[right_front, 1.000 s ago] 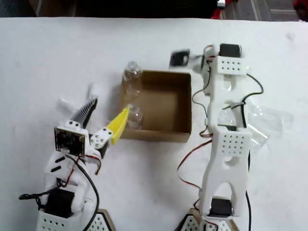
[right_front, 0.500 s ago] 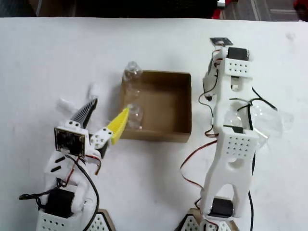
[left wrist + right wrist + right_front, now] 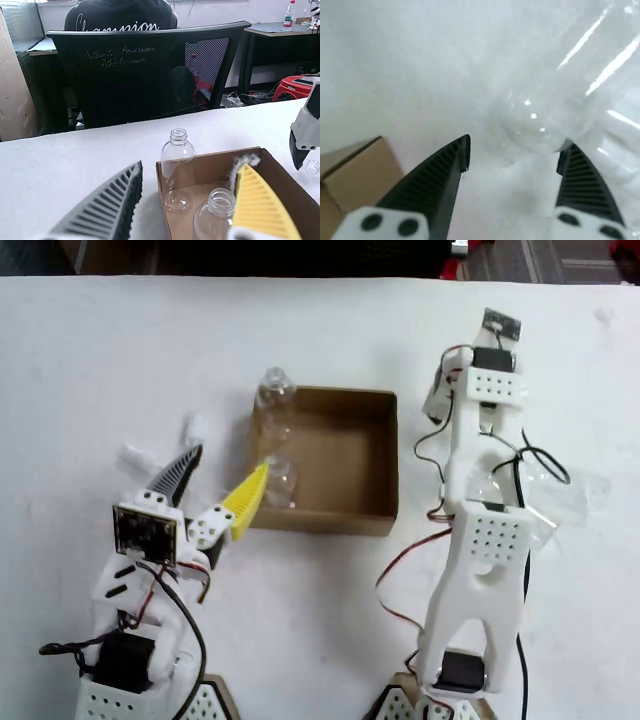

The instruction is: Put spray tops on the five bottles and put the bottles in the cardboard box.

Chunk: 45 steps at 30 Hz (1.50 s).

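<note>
Two upright bottles (image 3: 275, 390), one cardboard box (image 3: 320, 521), two arms (image 3: 480, 550); lying bottles (image 3: 570, 490) uncountable.

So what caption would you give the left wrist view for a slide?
Left arm's open jaws face two uncapped bottles standing in the cardboard box.

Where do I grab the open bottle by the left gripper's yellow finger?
By the neck, just under the rim, from above: the bottle stands upright in the cardboard box, and the wall likely shields its body from the left gripper.
</note>
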Available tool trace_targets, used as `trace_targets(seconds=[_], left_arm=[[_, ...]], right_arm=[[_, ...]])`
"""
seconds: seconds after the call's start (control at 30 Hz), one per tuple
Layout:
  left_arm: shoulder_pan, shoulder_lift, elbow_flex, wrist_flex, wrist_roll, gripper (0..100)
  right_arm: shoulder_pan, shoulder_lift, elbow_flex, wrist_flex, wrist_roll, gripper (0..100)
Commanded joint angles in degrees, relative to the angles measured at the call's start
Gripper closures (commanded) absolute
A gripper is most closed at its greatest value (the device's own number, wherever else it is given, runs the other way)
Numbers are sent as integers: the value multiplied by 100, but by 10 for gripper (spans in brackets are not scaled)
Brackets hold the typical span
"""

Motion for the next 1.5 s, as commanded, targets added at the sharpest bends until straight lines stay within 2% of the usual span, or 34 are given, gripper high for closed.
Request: trace_targets(seconds=[0.0, 0.6, 0.87, 1.47], left_arm=[[13, -84, -26, -123, -62, 722], [13, -84, -26, -123, -62, 722], [13, -84, -26, -123, -62, 722], [13, -84, -26, -123, -62, 722]], right_arm=[[171, 13, -97, -321, -246, 744], [163, 57, -97, -365, -316, 745], [207, 57, -44, -347, -273, 928], [611, -277, -105, 760, -264, 930]])
